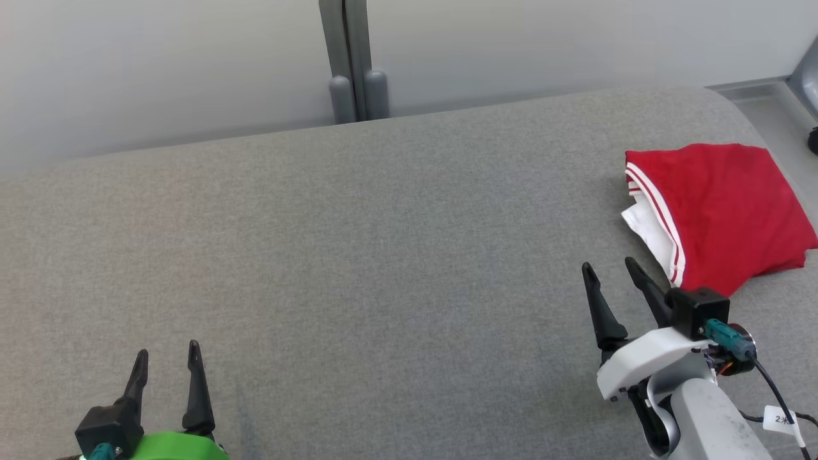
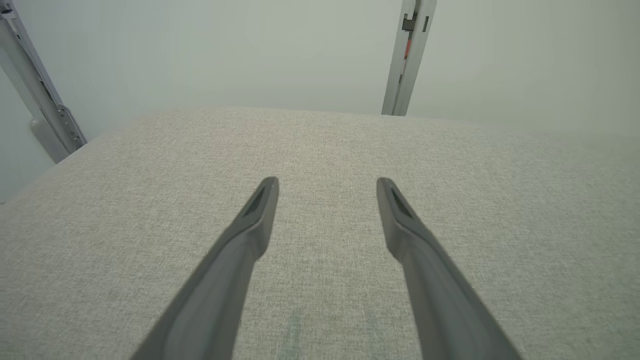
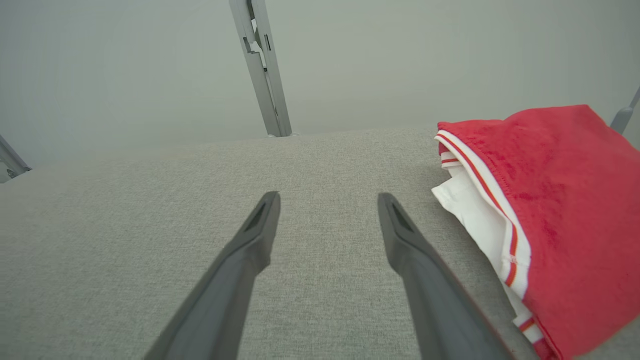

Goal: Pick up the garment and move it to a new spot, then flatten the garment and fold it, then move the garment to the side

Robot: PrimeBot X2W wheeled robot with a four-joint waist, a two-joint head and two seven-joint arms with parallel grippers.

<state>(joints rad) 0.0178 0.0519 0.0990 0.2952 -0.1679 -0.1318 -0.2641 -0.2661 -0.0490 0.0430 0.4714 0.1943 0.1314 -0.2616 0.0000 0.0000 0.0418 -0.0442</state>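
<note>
A cable tag [image 1: 781, 419], showing "2米", is hanging from the right gripper's cable, apart from the folded red garment [image 1: 722, 211], which is lying by the grey surface's [image 1: 383, 255] right edge. The right gripper [image 1: 608, 264] beside it and the left gripper [image 1: 168, 348] far left are both gaping, empty.

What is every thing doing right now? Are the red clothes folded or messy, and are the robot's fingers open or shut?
red garment, folded up, lying at the right end of the grey surface, not gripped.
left gripper, fingers open, holding nothing.
right gripper, fingers open, holding nothing, just beside the red garment.
</note>
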